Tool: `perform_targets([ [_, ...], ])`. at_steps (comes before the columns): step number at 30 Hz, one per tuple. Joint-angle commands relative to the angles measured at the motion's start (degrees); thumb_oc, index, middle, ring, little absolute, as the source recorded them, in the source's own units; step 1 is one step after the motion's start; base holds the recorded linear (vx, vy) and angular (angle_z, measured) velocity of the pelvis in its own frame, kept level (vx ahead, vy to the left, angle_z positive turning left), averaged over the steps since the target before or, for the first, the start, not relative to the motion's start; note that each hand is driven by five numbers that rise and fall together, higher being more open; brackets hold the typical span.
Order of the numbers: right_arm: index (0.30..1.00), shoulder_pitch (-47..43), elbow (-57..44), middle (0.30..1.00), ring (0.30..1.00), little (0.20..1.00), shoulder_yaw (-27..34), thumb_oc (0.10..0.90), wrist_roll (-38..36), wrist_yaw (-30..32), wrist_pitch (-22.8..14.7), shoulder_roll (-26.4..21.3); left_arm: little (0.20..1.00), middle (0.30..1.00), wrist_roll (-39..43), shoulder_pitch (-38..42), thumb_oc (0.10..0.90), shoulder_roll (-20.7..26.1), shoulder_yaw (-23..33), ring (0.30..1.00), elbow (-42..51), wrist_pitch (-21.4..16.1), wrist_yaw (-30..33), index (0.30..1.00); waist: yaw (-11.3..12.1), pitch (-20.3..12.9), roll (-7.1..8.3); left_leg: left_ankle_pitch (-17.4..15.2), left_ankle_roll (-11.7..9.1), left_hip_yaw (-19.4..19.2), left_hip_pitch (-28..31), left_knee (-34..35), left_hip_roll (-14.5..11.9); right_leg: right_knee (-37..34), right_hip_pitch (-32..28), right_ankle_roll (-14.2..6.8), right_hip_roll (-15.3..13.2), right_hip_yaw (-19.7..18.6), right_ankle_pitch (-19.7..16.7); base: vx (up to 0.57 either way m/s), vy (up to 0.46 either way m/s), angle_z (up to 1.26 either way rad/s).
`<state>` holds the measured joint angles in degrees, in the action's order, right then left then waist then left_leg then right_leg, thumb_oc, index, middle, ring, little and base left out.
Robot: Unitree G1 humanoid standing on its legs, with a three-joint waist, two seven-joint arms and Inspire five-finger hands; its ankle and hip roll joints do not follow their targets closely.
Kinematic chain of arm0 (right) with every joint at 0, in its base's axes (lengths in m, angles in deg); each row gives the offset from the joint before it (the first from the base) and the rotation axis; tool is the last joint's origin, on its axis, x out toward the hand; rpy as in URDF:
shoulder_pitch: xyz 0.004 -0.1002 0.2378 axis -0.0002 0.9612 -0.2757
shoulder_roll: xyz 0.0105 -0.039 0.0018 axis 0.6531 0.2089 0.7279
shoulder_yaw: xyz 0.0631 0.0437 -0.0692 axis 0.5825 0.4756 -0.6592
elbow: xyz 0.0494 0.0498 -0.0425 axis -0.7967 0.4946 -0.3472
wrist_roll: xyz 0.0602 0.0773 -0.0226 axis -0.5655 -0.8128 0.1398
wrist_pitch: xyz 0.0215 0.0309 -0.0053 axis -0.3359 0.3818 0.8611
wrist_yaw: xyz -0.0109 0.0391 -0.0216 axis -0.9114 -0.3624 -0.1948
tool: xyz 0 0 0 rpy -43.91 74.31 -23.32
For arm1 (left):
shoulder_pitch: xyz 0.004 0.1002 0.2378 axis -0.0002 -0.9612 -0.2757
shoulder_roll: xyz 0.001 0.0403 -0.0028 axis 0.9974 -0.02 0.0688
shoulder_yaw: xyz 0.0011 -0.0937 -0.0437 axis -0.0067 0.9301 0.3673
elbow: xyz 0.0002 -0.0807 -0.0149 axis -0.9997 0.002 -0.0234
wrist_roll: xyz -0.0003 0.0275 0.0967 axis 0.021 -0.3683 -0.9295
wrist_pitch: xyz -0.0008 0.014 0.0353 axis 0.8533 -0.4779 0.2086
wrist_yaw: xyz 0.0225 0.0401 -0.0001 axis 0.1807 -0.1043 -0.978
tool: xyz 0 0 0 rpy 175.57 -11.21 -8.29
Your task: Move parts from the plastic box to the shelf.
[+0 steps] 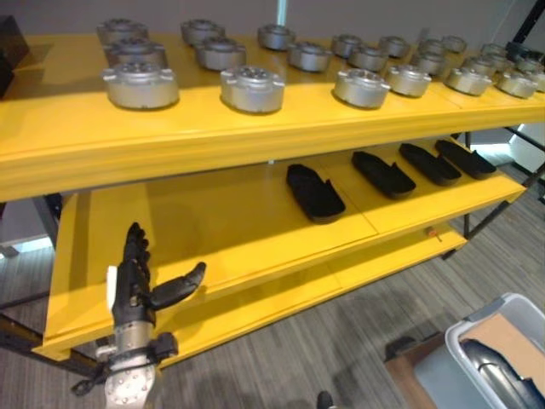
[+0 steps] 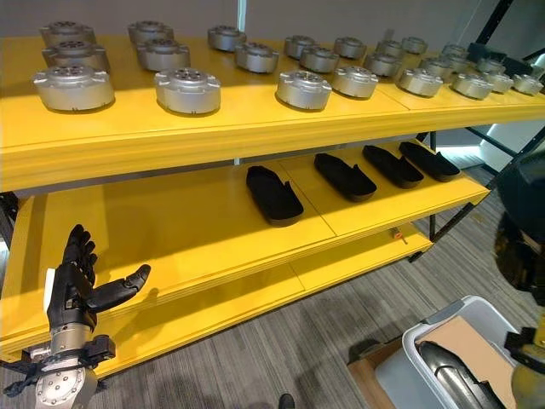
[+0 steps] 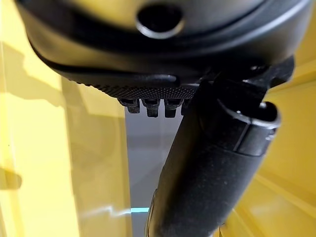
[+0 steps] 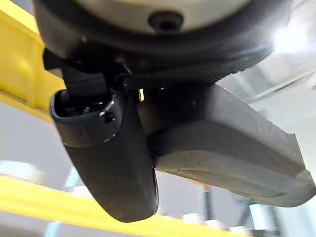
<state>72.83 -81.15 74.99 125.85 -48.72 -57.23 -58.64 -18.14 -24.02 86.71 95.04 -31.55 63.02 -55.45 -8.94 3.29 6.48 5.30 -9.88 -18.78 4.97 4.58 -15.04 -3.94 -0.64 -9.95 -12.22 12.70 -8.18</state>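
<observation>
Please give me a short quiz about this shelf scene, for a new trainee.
1. How many black parts lie on the middle shelf?
2. True or false: the left hand holds a part.
3. What stands on the top shelf? A) round metal parts B) bottles C) books

Key: 1. four; 2. false, it is open and empty; 3. A

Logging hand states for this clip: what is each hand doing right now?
Left hand: open, empty, by the yellow shelf.
Right hand: shut on a dark grey part.
</observation>
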Motion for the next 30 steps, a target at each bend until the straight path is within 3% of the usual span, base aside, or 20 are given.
perform_targets([
  [1,0.300,-9.45,-3.91,0.300,0.300,0.300,1.26,0.400,-1.98,1.17,-2.40,-6.46,1.000,1.000,-2.71,4.70,0.900,3.05,1.62,1.000,4.62,-5.60,-0.79,1.000,1.93,-0.61,0.81,-3.21,3.69,2.14,2.88,-0.04,-0.28,5.10,1.03,-0.81,1.26,-0.05,4.09,0.00,0.000,0.00],
  [10,0.300,-11.86,1.45,0.300,0.300,0.300,-7.92,0.400,-7.11,-2.14,-3.92,-6.96,1.000,1.000,-3.18,5.06,0.900,3.50,1.07,1.000,3.07,-5.71,-0.29,1.000,3.80,0.45,1.11,-2.97,3.57,3.23,2.41,-0.21,0.04,4.72,-0.23,-0.83,0.64,1.71,3.80,0.00,-0.002,0.05],
  [21,0.300,-12.08,4.79,0.300,0.300,0.300,-10.91,0.400,-8.34,-3.11,-3.43,-5.69,1.000,1.000,-3.36,5.28,0.900,4.12,0.96,1.000,2.50,-5.63,0.43,1.000,4.46,1.48,1.14,-3.07,3.61,4.08,2.00,-0.54,0.15,5.05,-0.85,-0.89,0.25,2.78,4.05,0.01,-0.001,0.06],
  [30,0.300,-14.14,3.02,0.300,0.300,0.300,-13.14,0.400,-4.98,-4.38,-3.82,-9.09,1.000,1.000,-3.67,5.45,0.900,4.48,0.72,1.000,2.80,-5.52,0.43,1.000,5.19,1.93,1.01,-3.06,3.68,4.31,1.89,-0.47,0.25,5.12,-1.10,-0.96,0.01,3.02,4.16,0.00,0.000,0.00],
])
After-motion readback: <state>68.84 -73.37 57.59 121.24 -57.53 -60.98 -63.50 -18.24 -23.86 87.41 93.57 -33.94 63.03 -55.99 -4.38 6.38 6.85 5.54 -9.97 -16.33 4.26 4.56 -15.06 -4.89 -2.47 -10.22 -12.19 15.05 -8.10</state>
